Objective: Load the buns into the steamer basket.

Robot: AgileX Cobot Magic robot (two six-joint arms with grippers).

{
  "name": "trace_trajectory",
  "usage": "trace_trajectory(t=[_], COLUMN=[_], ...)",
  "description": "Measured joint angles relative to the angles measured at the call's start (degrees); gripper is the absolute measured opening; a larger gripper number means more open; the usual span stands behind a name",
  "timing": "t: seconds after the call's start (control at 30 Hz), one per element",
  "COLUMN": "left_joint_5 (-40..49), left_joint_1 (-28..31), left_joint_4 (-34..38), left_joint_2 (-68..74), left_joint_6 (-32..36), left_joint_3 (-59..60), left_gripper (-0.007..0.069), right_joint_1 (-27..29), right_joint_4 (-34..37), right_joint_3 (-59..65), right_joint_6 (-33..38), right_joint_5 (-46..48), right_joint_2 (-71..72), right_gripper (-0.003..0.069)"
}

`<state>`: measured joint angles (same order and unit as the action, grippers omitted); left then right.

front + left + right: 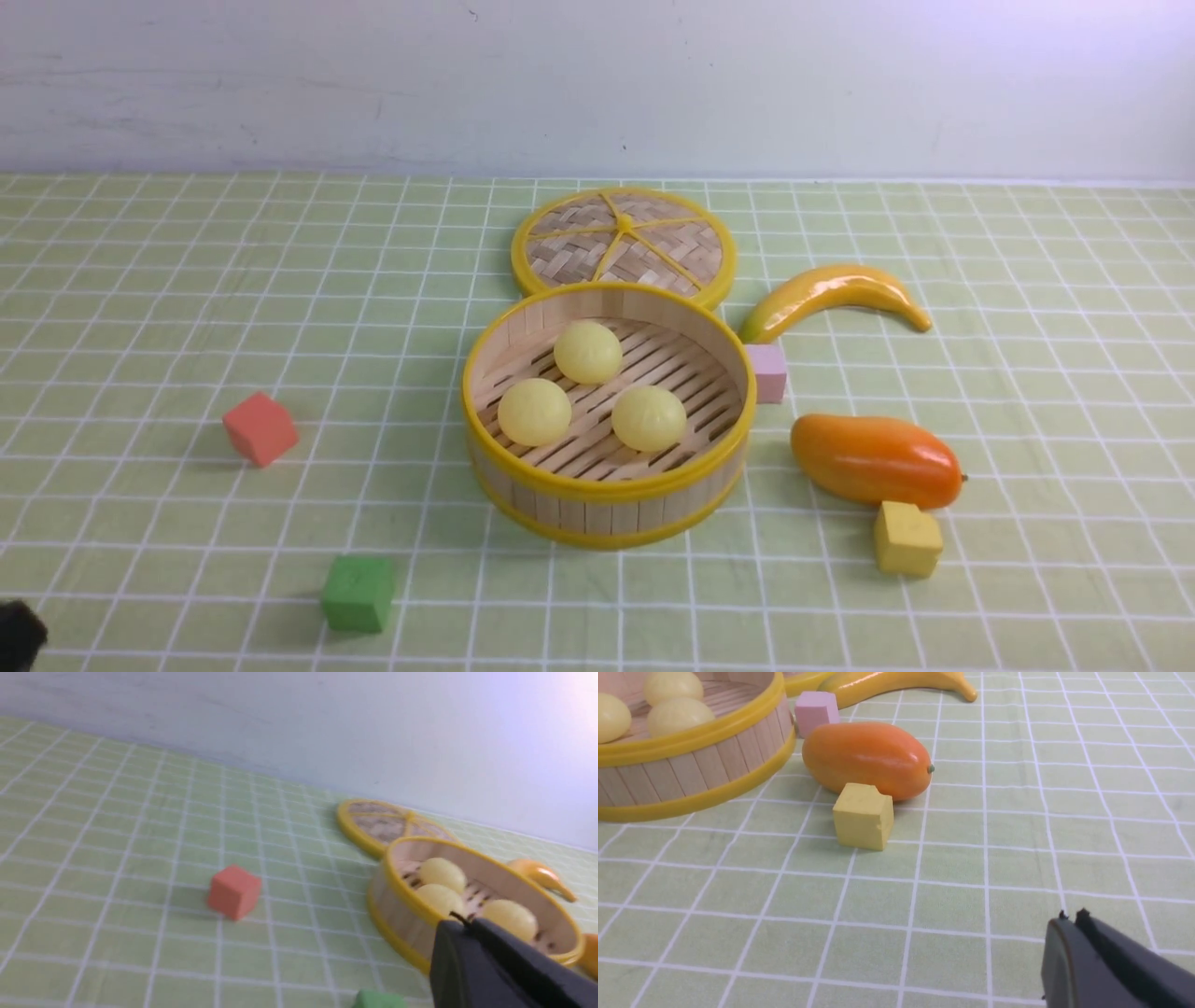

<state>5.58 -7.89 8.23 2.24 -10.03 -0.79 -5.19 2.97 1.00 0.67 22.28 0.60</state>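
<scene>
**Operator:** Nearest me in the front view sits the green cube (358,592), with a dark bit of my left arm poking in at the lower left corner. I see the left gripper (460,921) in its wrist view with its fingers pressed together, holding nothing.

**Second:** And the right one?

**Operator:** My right gripper (1070,917) is likewise closed and empty, low over the checked cloth (999,826), well apart from the yellow cube (863,815) that touches the mango (867,759).

**Second:** Where are the buns?

**Operator:** All three buns (587,352) lie on the slatted floor of the steamer basket (607,485), apart from each other. Its lid (624,245) lies flat just behind it. I see a pink cube (767,372) against the basket's right wall, a banana (834,295) beyond, and a red cube (260,428) off left.
</scene>
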Motion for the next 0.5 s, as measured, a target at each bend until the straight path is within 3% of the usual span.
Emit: trace_trajectory(t=[0.13,0.5], left_joint_5=[13.7,15.5], left_joint_1=[1.6,1.6], left_joint_4=[-0.7,-0.7], left_joint_2=[-2.8,-2.8], left_joint_6=[-0.2,-0.3], left_joint_3=[2.5,2.6], left_gripper=[-0.0013,-0.0013], right_joint_1=[0.0,0.0], right_joint_4=[0.1,0.1], right_joint_3=[0.0,0.0], right_joint_6=[0.0,0.0], right_joint_5=[0.0,0.0], right_joint_2=[0.0,0.0], right_gripper=[0.0012,0.0023])
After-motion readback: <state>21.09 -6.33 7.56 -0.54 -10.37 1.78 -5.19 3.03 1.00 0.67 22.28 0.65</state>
